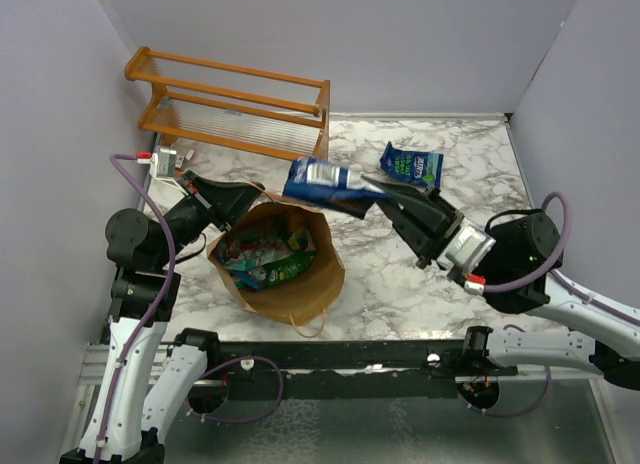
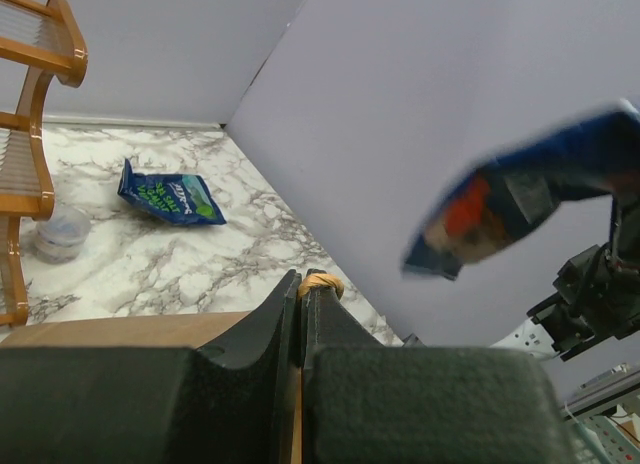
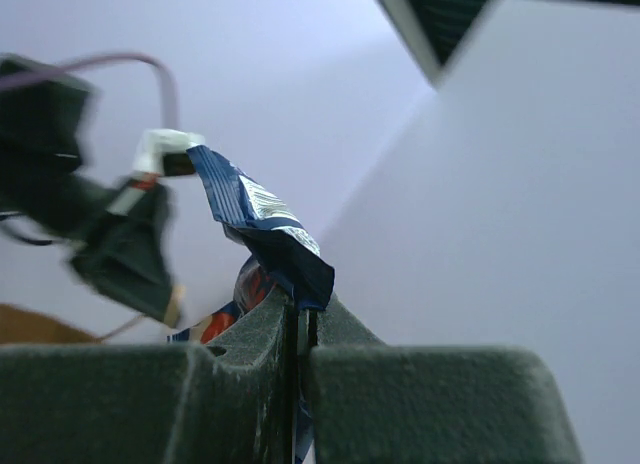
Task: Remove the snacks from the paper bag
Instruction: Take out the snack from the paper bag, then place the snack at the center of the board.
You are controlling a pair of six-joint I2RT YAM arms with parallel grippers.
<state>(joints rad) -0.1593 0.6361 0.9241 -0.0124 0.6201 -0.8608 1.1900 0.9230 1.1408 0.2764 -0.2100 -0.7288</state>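
Your right gripper (image 1: 383, 191) is clamped on a crinkled, glossy blue packet (image 1: 322, 181) above the creased kraft paper bag (image 1: 318, 284). Your left gripper (image 1: 256, 196) pinches the bag's rim. Bright packets (image 1: 265, 254) lie inside; a flat blue-green packet (image 1: 411, 165) lies beyond it.

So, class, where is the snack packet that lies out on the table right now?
In the top view the blue-green packet lies flat on the marble table, right rear, right of the wooden rack and just beyond the right gripper.

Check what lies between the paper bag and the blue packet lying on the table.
Top view: bare marble table between paper bag and blue packet. Above that stretch, the right gripper holds another snack packet aloft, jaws shut.
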